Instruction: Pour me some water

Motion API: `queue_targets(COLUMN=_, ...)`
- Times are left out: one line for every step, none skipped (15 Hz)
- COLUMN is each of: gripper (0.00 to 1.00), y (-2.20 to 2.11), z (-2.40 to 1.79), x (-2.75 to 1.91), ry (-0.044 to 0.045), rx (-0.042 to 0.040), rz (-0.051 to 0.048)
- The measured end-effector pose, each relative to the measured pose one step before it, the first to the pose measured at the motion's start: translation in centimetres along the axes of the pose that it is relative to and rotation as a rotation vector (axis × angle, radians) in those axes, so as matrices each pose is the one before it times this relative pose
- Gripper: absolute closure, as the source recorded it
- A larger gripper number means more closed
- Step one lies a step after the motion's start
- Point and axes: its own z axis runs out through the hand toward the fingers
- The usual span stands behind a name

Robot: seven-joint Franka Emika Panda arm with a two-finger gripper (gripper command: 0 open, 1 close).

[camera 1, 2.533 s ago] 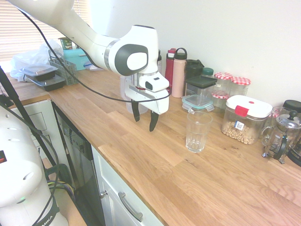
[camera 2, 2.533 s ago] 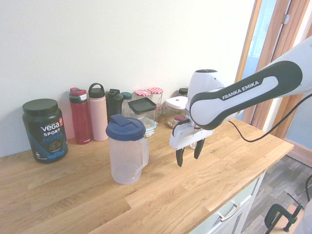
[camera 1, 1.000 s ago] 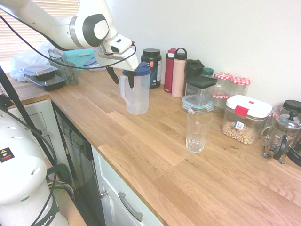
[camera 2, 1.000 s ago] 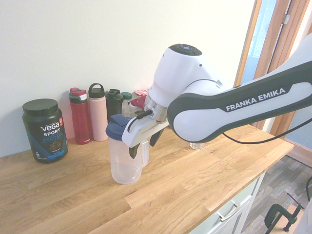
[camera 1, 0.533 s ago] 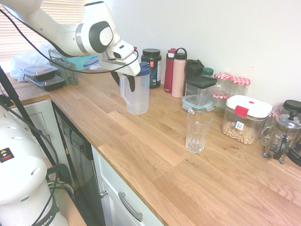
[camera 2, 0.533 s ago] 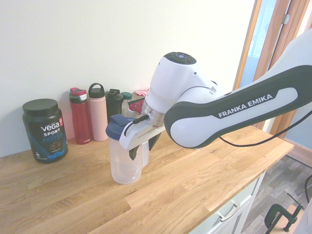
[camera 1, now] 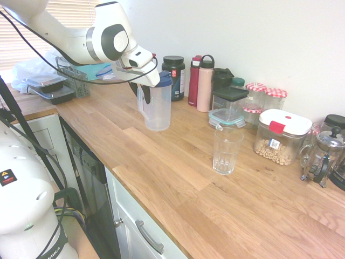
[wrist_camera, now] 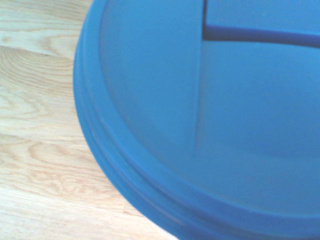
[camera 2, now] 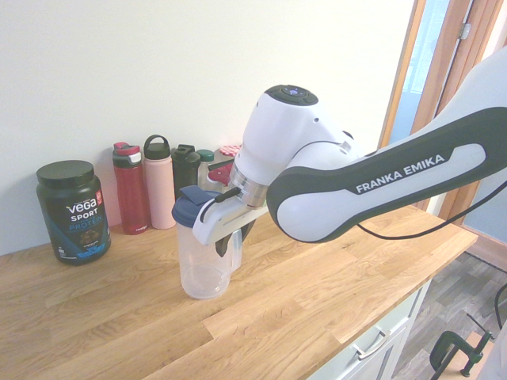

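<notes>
Since the tool (camera 1: 142,96) is at the handle (camera 1: 141,102) of the lidded pitcher (camera 1: 158,108), and I can't tell whether it has a hold, a grip too high or loose could let the pitcher swing or slip when lifted. It stands upright on the counter (camera 1: 178,199); its blue lid (camera 2: 204,207) might block the spout or pop off, and a poorly aimed pour could miss or knock the empty-looking glass (camera 1: 226,151), well apart.
</notes>
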Motion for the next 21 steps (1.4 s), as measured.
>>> queue_targets(gripper=1.00, y=0.020, z=0.028, x=-0.026, ry=-0.00032, rx=-0.00065, rz=-0.00045)
queue_targets(gripper=1.00, y=-0.004, z=0.005, x=-0.026, ry=0.00149, rx=-0.00153, rz=-0.00334)
queue_targets(gripper=1.00, y=-0.009, z=0.002, x=-0.034, ry=0.00250, rx=-0.00178, rz=-0.00401)
queue_targets(gripper=1.00, y=-0.018, z=-0.013, x=-0.030, ry=0.00039, rx=0.00008, rz=-0.00122)
queue_targets(gripper=1.00, y=-0.028, z=-0.042, x=-0.054, ry=0.00014, rx=0.00071, rz=-0.00109)
queue_targets(gripper=1.00, y=-0.038, z=-0.041, x=-0.082, ry=-0.00016, rx=0.00050, rz=-0.00118)
queue_targets(gripper=1.00, y=0.001, z=-0.046, x=-0.074, ry=-0.00038, rx=-0.00132, rz=-0.00060)
queue_targets(gripper=1.00, y=0.065, z=-0.067, x=-0.079, ry=0.00061, rx=-0.00133, rz=0.00097)
queue_targets(gripper=1.00, y=0.196, z=-0.138, x=-0.066, ry=-0.00017, rx=-0.00170, rz=0.00418)
queue_targets(gripper=1.00, y=0.295, z=-0.332, x=-0.136, ry=-0.00106, rx=-0.00652, rz=-0.00012)
queue_targets(gripper=1.00, y=0.380, z=-0.630, x=-0.235, ry=-0.00126, rx=-0.00540, rz=-0.00410)
queue_targets(gripper=1.00, y=0.621, z=-1.038, x=-0.254, ry=-0.00400, rx=-0.00041, rz=-0.00482)
queue_targets(gripper=1.00, y=0.707, z=-1.476, x=-0.272, ry=-0.00269, rx=0.01063, rz=-0.00576)
queue_targets(gripper=1.00, y=0.830, z=-1.716, x=-0.253, ry=0.00342, rx=0.00847, rz=-0.00110)
queue_targets(gripper=1.00, y=1.012, z=-1.932, x=-0.083, ry=0.00343, rx=0.00965, rz=0.00206)
queue_targets(gripper=1.00, y=1.106, z=-1.734, x=-0.128, ry=0.00067, rx=0.00329, rz=0.00159)
queue_targets(gripper=1.00, y=1.447, z=-1.470, x=-0.130, ry=-0.00440, rx=-0.00258, rz=0.00419)
queue_targets(gripper=1.00, y=1.626, z=-1.200, x=-0.148, ry=-0.00526, rx=-0.00850, rz=0.00504)
queue_targets(gripper=1.00, y=1.777, z=-0.999, x=-0.015, ry=-0.00289, rx=-0.01554, rz=0.00779)
queue_targets(gripper=1.00, y=1.877, z=-0.766, x=0.029, ry=-0.00386, rx=-0.01337, rz=0.01056)
queue_targets(gripper=1.00, y=1.895, z=-0.656, x=0.094, ry=-0.00759, rx=-0.00602, rz=0.00845)
